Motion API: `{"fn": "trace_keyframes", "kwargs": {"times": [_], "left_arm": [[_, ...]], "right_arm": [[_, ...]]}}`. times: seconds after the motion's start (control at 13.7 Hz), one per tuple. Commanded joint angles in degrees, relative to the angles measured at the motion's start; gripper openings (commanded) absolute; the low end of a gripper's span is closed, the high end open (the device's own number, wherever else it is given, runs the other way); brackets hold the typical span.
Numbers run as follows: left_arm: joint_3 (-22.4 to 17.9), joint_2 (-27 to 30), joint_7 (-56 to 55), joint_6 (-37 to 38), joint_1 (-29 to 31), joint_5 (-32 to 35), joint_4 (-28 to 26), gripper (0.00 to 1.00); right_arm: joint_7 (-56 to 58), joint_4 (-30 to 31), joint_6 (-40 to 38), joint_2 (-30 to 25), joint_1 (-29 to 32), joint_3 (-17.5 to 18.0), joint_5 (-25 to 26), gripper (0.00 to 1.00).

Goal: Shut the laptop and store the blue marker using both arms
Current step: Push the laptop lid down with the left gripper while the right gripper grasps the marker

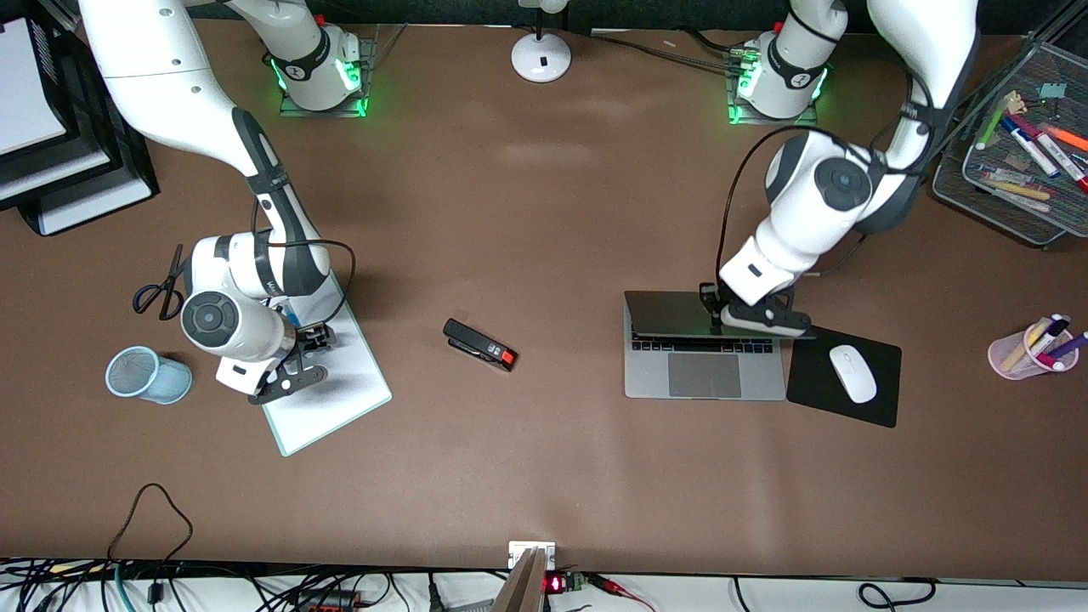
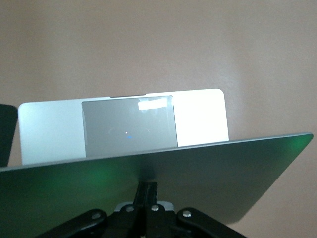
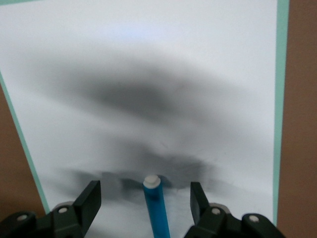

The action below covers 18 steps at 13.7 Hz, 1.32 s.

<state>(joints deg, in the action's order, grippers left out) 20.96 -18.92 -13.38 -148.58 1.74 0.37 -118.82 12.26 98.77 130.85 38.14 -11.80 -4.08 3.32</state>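
The silver-grey laptop (image 1: 705, 374) lies toward the left arm's end of the table, its lid (image 1: 671, 313) tilted low over the keys. My left gripper (image 1: 712, 302) is shut, and its fingers (image 2: 148, 191) press on the back of the dark lid (image 2: 208, 168). The trackpad (image 2: 129, 126) shows under the lid's edge. The blue marker (image 3: 156, 208), white end outward, lies on a white board (image 1: 340, 382) toward the right arm's end. A bit of the marker shows in the front view (image 1: 291, 318). My right gripper (image 3: 146, 198) is open, low over the board, one finger either side of the marker without touching it.
A black stapler (image 1: 480, 344) lies mid-table. A black mouse pad (image 1: 875, 399) with a white mouse (image 1: 852, 372) lies beside the laptop. A blue mesh cup (image 1: 149, 374) stands upright beside the board, with scissors (image 1: 161, 285) close by. A pink pen cup (image 1: 1033, 347) and a mesh tray (image 1: 1020, 144) stand at the left arm's end.
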Motion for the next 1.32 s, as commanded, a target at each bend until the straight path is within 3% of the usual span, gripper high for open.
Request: {"fn": "trace_keyframes", "kwargs": {"times": [0.0, 0.51, 0.8, 1.24], "left_arm": [[-1.0, -7.2, 0.9, 0.0, 0.4, 4.2, 6.7, 0.03], [-2.9, -17.6, 0.7, -0.1, -0.6, 11.4, 16.7, 0.03], [-3.0, -22.4, 0.5, -6.5, -0.9, 11.6, 17.1, 0.03], [-3.1, -23.6, 0.3, -7.1, -1.0, 13.4, 17.3, 0.03]], "right_arm": [[0.7, 2.9, 2.3, -1.6, -0.2, -0.3, 0.7, 0.76], [0.9, 3.0, 2.0, -1.8, 0.9, -0.3, 0.5, 0.54], [3.6, 3.0, 1.3, -1.8, 1.7, -0.3, 0.4, 0.5], [3.6, 2.9, 0.6, -1.8, 1.5, -0.1, 0.3, 0.38]]}}
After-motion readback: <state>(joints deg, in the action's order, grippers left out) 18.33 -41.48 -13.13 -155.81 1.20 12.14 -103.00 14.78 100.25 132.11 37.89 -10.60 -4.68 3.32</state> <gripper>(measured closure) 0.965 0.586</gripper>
